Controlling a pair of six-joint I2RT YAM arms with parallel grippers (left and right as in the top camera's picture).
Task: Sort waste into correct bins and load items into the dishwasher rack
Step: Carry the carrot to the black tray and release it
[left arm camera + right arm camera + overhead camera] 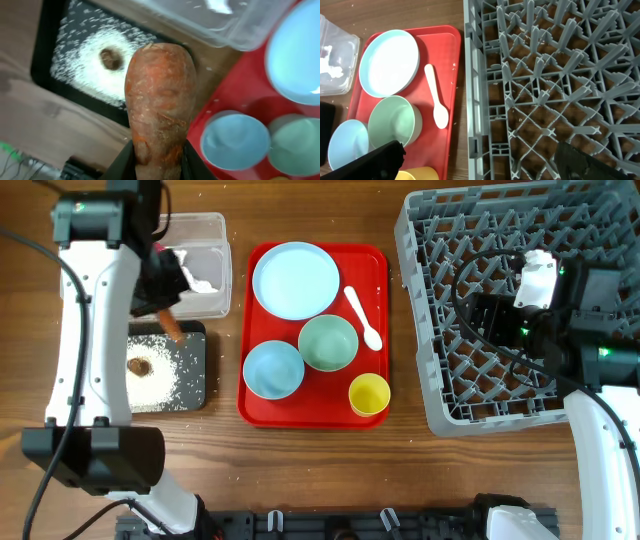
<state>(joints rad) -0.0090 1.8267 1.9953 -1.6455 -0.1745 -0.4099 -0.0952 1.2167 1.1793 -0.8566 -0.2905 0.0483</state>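
My left gripper [159, 162] is shut on the orange-brown carrot-like stick [159, 102], held above the black tray's [196, 370] top edge; the stick also shows in the overhead view [171, 326]. The black tray holds loose rice grains [160, 375] and a small brown lump [139, 366]. The clear tub [205, 230] holds white tissue [200, 278]. On the red serving tray [265, 405] sit the blue plate [295, 279], blue bowl [273, 369], green bowl [328, 342], yellow cup [369, 394] and white spoon [363, 317]. My right gripper [480, 165] is open over the grey rack's [440, 380] left part.
The rack [545, 75] fills the right side of the table, its pegs upright. Bare wood lies between the red tray and the rack. A few stray rice grains lie on the wood near the black tray [45, 55].
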